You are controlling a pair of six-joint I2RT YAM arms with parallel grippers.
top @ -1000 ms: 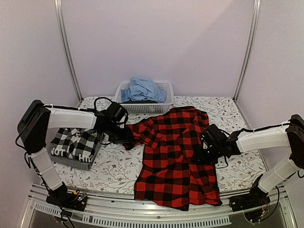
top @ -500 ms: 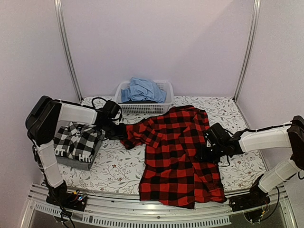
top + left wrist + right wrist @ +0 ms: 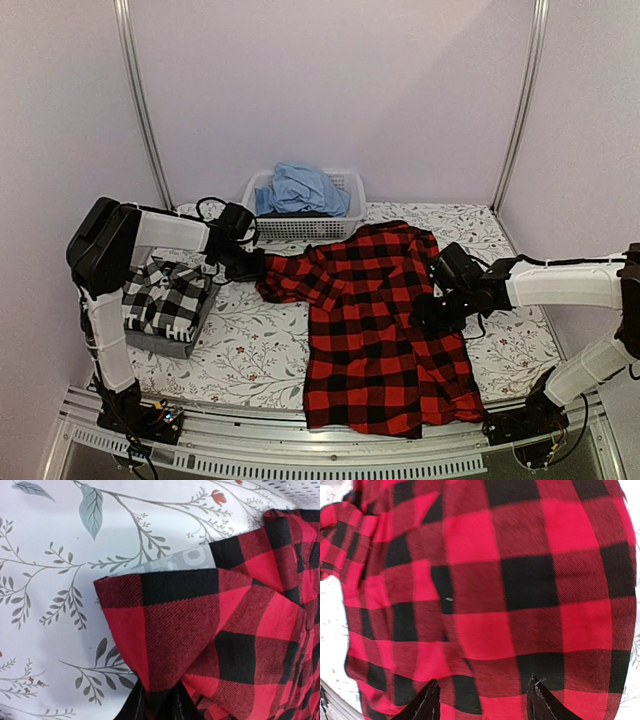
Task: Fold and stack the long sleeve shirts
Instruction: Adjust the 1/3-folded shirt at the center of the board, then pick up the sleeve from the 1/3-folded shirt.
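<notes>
The red-and-black flannel shirt (image 3: pixel 385 320) lies spread front-to-back on the table, one sleeve stretched out to the left. My left gripper (image 3: pixel 252 266) is shut on that sleeve's end; in the left wrist view the gripper (image 3: pixel 159 704) pinches the folded cloth (image 3: pixel 200 615) just above the table. My right gripper (image 3: pixel 432 310) rests over the shirt's right side. In the right wrist view it (image 3: pixel 482 702) is open, fingers wide apart over the flannel (image 3: pixel 485 590). A folded black-and-white check shirt (image 3: pixel 165 298) lies at the left on a dark grey folded one (image 3: pixel 160 344).
A white basket (image 3: pixel 345 222) holding blue cloth (image 3: pixel 300 187) stands at the back centre. The table wears a floral cloth (image 3: pixel 250 350). Metal posts (image 3: pixel 140 100) rise at both back corners. A rail (image 3: pixel 300 455) runs along the near edge.
My left gripper has drawn the sleeve leftward and back, stretching it out. The shirt's body has shifted right, and my right gripper has risen slightly.
</notes>
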